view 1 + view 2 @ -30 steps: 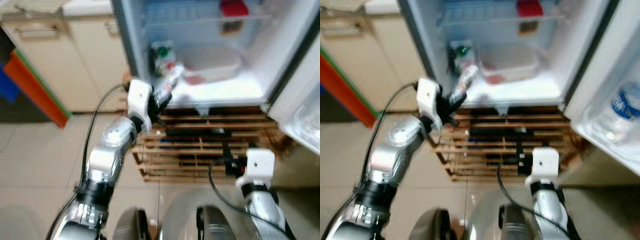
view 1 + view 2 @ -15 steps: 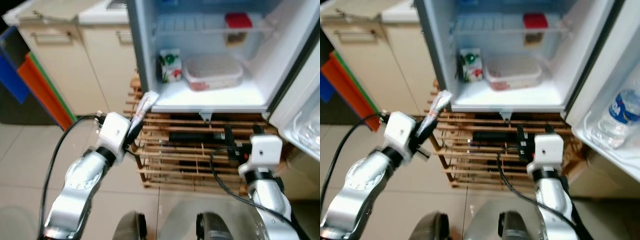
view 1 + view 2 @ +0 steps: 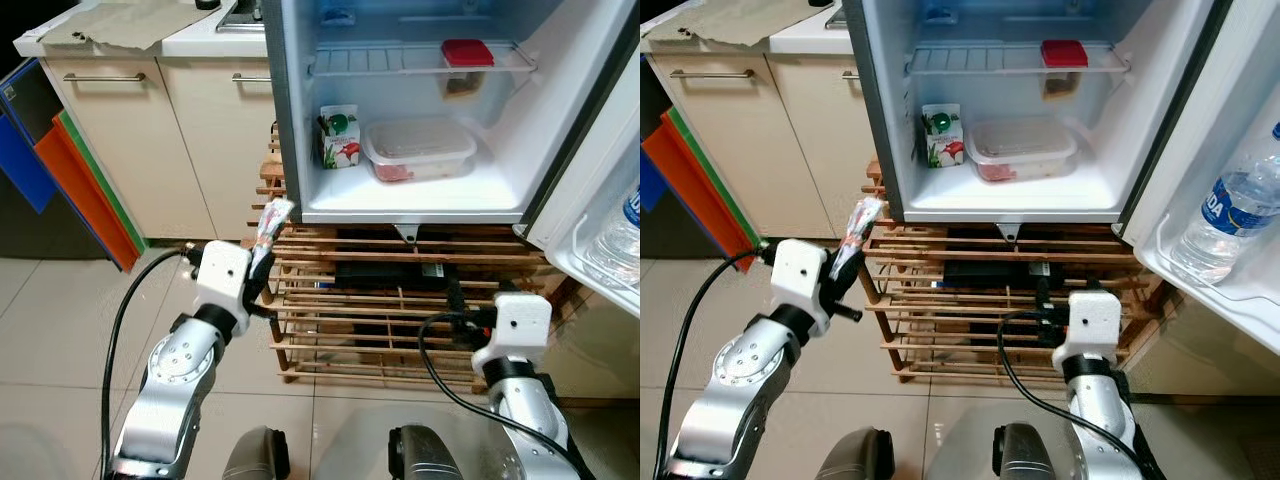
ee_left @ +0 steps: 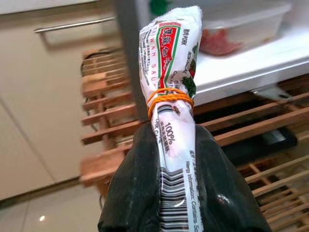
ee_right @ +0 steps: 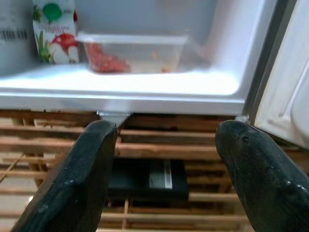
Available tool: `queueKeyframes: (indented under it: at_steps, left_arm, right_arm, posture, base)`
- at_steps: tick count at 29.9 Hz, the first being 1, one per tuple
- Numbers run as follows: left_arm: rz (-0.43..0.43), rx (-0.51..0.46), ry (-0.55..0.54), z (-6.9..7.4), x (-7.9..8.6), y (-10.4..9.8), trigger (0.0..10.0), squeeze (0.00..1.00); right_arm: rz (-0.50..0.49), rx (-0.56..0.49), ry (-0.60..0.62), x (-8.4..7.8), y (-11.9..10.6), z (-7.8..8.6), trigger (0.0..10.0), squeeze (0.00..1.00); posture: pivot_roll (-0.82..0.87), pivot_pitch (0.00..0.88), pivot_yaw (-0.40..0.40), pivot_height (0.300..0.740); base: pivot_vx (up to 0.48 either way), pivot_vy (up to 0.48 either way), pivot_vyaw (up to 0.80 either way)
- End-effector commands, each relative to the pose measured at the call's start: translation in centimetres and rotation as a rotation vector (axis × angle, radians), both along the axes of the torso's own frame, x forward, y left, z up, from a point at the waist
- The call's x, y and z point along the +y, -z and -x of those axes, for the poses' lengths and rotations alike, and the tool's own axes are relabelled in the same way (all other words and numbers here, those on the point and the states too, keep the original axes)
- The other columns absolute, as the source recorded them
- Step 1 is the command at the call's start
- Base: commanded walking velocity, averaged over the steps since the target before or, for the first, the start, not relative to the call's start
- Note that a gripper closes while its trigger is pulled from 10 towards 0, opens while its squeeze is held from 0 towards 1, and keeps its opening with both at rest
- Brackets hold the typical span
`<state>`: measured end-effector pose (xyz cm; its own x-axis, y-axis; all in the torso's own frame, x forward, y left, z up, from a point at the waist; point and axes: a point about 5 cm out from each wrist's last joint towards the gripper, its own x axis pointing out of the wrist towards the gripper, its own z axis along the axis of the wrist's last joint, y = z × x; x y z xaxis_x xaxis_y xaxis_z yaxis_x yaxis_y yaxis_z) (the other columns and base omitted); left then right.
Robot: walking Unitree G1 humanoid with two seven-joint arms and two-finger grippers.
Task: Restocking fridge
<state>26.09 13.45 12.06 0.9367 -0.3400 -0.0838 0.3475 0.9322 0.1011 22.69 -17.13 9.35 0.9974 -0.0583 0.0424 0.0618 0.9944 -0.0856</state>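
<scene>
— Left arm?
— Bent at the elbow, forearm raised toward the fridge [image 3: 290,120]. Left gripper [image 4: 176,159] pinching a sausage pack [image 4: 170,92] between black fingers [image 4: 133,193], pack pointing up and forward past the tips.
— Texture of the pack?
— Glossy clear plastic, printed red and green, cinched with an orange rubber band [image 4: 169,99] just above the fingertips (barcode down between the pads).
— And beyond it?
— Slatted wooden rack [image 3: 400,300] just ahead and below; white fridge floor above that, holding a juice carton [image 3: 339,137] and a clear lidded tub [image 3: 418,150], rounded, something red inside.
— Right arm?
— Low, forearm upright, right gripper [image 5: 166,159] spread wide, nothing between the fingers, aimed at the rack and the fridge's lower edge. Up to its right, a water bottle [image 3: 1225,220] in the door shelf.
</scene>
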Motion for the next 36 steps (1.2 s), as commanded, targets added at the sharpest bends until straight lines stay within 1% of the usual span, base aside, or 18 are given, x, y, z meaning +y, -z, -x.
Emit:
queueKeyframes:
  at_steps: [1,4,6,7,10,13,14,17,19,23,25,26,29,31,36]
  left_arm:
    - [0.000,-0.005,-0.018,-0.6,0.2,0.0,10.0,0.00]
    - [0.007,0.000,-0.009,-1.6,-0.1,-0.1,10.0,0.00]
    - [-0.003,0.000,-0.002,-1.8,-0.3,-0.2,10.0,0.00]
    - [0.015,-0.001,0.004,-1.9,-0.5,-0.3,10.0,0.00]
    - [0.018,0.001,0.014,-1.9,-0.8,-0.2,10.0,0.00]
    - [0.028,0.003,0.018,-1.9,-1.0,-0.2,10.0,0.00]
    - [0.037,0.003,0.021,-2.0,-1.2,-0.3,10.0,0.00]
    - [0.043,0.003,0.022,-2.1,-1.2,-0.3,10.0,0.00]
    - [0.046,0.001,0.022,-2.1,-1.3,-0.4,10.0,0.00]
    - [0.044,0.005,0.027,-2.1,-1.3,-0.3,10.0,0.00]
    - [0.046,0.011,0.025,-2.1,-1.3,-0.2,10.0,0.00]
    - [0.049,0.013,0.023,-2.1,-1.3,-0.2,10.0,0.00]
    - [0.044,0.011,0.022,-2.2,-1.3,-0.2,10.0,0.00]
    - [0.020,0.008,0.019,-2.4,-1.3,-0.3,10.0,0.00]
    - [0.028,-0.015,0.041,-2.6,-1.5,-0.9,10.0,0.00]
  right_arm:
    - [-0.008,-0.004,0.014,0.1,0.2,-0.5,10.0,0.00]
    - [-0.013,-0.013,0.019,0.4,0.2,-1.3,10.0,0.00]
    - [-0.014,-0.015,0.000,0.7,0.2,-1.5,10.0,0.00]
    - [-0.009,-0.021,-0.006,0.8,0.0,-1.6,10.0,0.00]
    - [-0.012,-0.030,-0.002,0.8,-0.2,-1.7,10.0,0.00]
    - [-0.005,-0.018,0.002,0.7,-0.1,-1.8,10.0,0.00]
    - [0.003,0.007,0.016,0.4,0.3,-1.9,10.0,0.00]
    - [0.006,0.019,0.028,0.2,0.6,-1.9,10.0,0.00]
    - [0.016,-0.006,0.029,0.0,0.4,-1.8,10.0,0.00]
    - [0.025,-0.013,0.040,-0.2,0.3,-1.6,10.0,0.00]
    - [0.029,0.015,0.050,-0.4,0.6,-1.6,10.0,0.00]
    - [0.028,0.028,0.052,-0.4,0.8,-1.6,10.0,0.00]
    - [0.027,-0.004,0.044,-0.3,0.5,-1.5,10.0,0.00]
    - [0.030,-0.006,0.045,-0.3,0.5,-1.5,10.0,0.00]
    - [0.037,-0.005,0.039,-0.2,0.5,-1.5,10.0,0.00]
  posture:
    - [-0.07,0.000,0.083,0.665]
    - [-0.07,0.000,0.086,0.665]
    - [-0.07,0.000,0.087,0.665]
    - [-0.08,0.000,0.086,0.665]
    - [-0.08,0.000,0.084,0.665]
    - [-0.08,0.000,0.083,0.665]
    - [-0.08,0.000,0.082,0.661]
    - [-0.09,0.000,0.081,0.651]
    - [-0.09,0.000,0.081,0.636]
    - [-0.10,0.000,0.079,0.636]
    - [-0.10,0.000,0.079,0.636]
    - [-0.10,0.000,0.078,0.627]
    - [-0.09,0.000,0.079,0.622]
    - [-0.09,0.000,0.079,0.622]
    - [-0.09,0.000,0.079,0.622]
  base:
    - [0.000,0.000,0.00]
    - [0.000,0.000,0.00]
    - [0.000,0.000,0.00]
    - [0.000,0.000,0.00]
    - [0.000,0.000,0.00]
    - [0.000,0.000,0.00]
    - [0.000,0.000,0.00]
    - [0.000,0.000,0.00]
    - [0.000,0.000,0.00]
    - [0.000,0.000,0.00]
    - [0.000,0.000,0.00]
    - [0.000,0.000,0.00]
    - [0.000,0.000,0.00]
    - [0.000,0.000,0.00]
    - [0.000,0.000,0.00]
